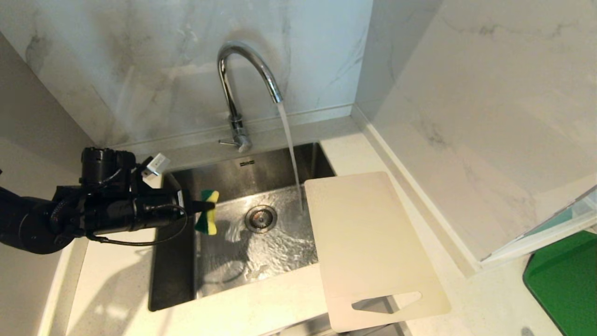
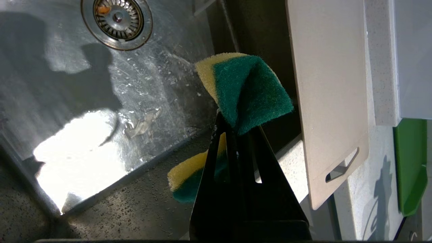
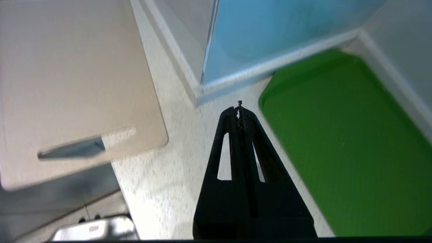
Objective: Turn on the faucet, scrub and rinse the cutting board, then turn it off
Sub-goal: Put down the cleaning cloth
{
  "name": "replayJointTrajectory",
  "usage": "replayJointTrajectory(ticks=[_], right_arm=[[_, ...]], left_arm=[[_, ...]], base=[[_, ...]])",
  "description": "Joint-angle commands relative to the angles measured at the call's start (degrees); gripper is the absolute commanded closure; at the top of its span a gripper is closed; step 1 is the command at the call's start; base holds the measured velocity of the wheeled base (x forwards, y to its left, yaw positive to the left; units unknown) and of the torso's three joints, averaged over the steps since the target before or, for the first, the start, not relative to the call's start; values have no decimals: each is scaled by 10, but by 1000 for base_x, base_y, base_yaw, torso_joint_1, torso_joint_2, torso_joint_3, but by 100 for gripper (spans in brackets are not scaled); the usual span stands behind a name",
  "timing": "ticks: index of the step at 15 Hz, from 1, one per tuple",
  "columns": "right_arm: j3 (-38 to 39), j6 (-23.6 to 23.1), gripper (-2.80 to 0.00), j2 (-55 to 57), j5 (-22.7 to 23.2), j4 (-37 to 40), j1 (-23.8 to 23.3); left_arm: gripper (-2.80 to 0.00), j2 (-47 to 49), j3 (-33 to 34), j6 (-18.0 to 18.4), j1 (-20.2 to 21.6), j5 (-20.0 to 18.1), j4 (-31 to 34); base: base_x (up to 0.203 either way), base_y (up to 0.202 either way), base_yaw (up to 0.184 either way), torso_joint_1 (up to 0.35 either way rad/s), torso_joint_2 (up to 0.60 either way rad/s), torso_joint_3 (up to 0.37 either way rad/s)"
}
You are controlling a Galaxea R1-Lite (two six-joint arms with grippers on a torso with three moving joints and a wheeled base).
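Water streams from the chrome faucet (image 1: 239,79) into the steel sink (image 1: 254,242), landing just left of the cutting board. The cream cutting board (image 1: 368,247) lies flat on the counter to the right of the sink, one long edge hanging over the basin and its handle cutout (image 1: 387,302) toward me. My left gripper (image 1: 205,206) hovers over the sink's left side, shut on a yellow-and-green sponge (image 1: 208,218), which is pinched and folded (image 2: 248,91). My right gripper (image 3: 239,113) is shut and empty above the counter, between the board (image 3: 67,77) and a green tray. It is outside the head view.
A green tray (image 1: 566,280) lies on the counter at the far right, beside a pale blue-edged panel (image 1: 545,233). Marble walls close the back and right sides. The drain strainer (image 1: 260,218) sits mid-basin. The faucet's lever (image 1: 228,143) points left at its base.
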Motion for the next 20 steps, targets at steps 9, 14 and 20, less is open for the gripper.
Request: replayJointTrajectory(ticks=[9, 14, 20], right_arm=[[193, -47, 0, -100, 127, -32, 12], [187, -98, 0, -87, 192, 14, -67], [215, -65, 0, -91, 208, -36, -102]], left_arm=[[0, 3, 1, -1, -6, -1, -2], [0, 6, 1, -1, -9, -1, -2], [0, 7, 1, -1, -9, 0, -2]], base=[[0, 0, 0, 0, 0, 0], [0, 0, 0, 0, 0, 0], [0, 0, 0, 0, 0, 0]])
